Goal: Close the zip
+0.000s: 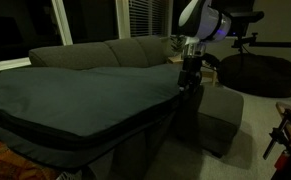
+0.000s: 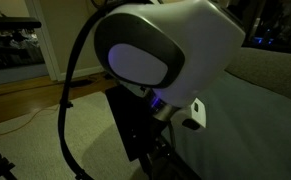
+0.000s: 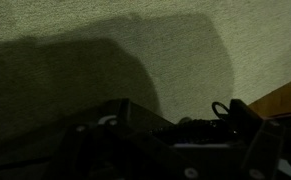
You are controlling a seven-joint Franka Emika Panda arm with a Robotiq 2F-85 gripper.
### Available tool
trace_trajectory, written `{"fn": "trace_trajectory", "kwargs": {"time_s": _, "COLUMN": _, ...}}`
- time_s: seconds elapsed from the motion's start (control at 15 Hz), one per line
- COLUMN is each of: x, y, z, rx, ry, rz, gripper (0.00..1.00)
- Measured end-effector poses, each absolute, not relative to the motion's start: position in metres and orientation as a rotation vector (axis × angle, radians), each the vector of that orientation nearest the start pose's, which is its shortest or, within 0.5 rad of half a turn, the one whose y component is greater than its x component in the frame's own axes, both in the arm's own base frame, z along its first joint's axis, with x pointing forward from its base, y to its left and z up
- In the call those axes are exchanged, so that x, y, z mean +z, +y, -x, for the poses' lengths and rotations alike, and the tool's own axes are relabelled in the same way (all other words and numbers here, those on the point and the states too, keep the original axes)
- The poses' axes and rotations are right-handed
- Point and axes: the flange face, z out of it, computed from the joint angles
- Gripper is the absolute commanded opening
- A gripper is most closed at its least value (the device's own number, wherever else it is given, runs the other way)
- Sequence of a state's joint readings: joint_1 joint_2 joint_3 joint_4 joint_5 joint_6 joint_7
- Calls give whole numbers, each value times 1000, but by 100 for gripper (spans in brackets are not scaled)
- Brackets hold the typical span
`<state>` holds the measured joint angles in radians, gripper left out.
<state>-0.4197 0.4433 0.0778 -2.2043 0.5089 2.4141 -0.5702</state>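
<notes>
Where the huge flat case (image 1: 65,95) lies over the grey sofa (image 1: 135,50), the zip (image 1: 125,126) runs as a long thin dark line along its side edge.
The case is soft grey-green cloth, and the wrist view shows the fine bumps of the pale carpet. The pincer (image 1: 188,88) hangs at the far corner of the case, close to the end of the zip line. It is small and dark there, and in the wrist view it is only a black shape in shadow, but it is wide open and holds nothing. Above it is the arm (image 2: 175,45), round, white and shiny, with a black cable (image 2: 73,90) looping beside it. A round dark beanbag (image 1: 260,72) sits behind, well apart.
</notes>
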Motion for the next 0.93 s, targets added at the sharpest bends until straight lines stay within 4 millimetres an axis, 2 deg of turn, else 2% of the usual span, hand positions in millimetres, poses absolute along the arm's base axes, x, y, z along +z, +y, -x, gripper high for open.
{"fn": "trace_trajectory", "kwargs": {"time_s": 0.53, "x": 145, "y": -165, "z": -511, "rx": 65, "ry": 129, "rz": 2711, "gripper": 100}}
{"fn": "trace_trajectory", "kwargs": {"time_s": 0.93, "x": 134, "y": -141, "z": -516, "rx": 37, "ry": 75, "rz": 2644, "gripper": 100}}
